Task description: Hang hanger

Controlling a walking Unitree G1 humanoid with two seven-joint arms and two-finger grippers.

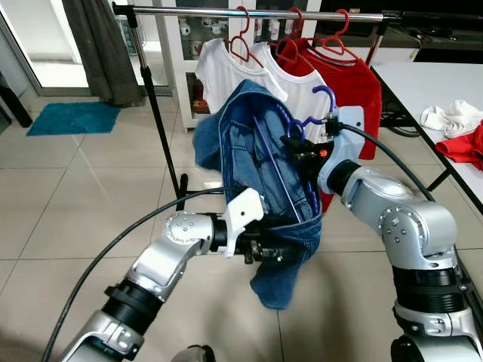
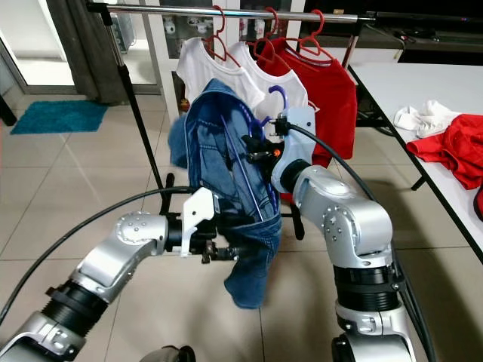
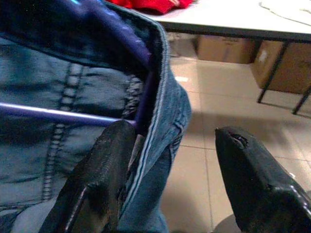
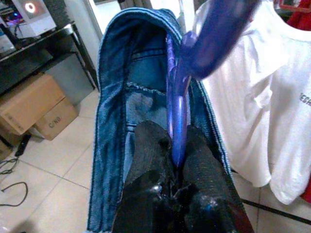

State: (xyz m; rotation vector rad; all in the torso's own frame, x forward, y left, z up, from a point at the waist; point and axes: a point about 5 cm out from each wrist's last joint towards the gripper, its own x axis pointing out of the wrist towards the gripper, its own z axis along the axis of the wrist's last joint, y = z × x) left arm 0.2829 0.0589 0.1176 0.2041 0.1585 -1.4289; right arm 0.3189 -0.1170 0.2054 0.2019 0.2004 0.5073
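Halfway: right gripper [image 4: 177, 145] is clamping the purple hanger [image 1: 321, 102] carrying jeans [image 1: 260, 166]; left gripper [image 3: 170, 179] is gaping beside the denim; rail [image 1: 249, 13] not yet reached.

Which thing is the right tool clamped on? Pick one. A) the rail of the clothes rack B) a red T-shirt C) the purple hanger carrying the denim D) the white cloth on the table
C: in the right wrist view the right tool has its two black fingers closed on the purple hanger, with the denim garment draped over it.
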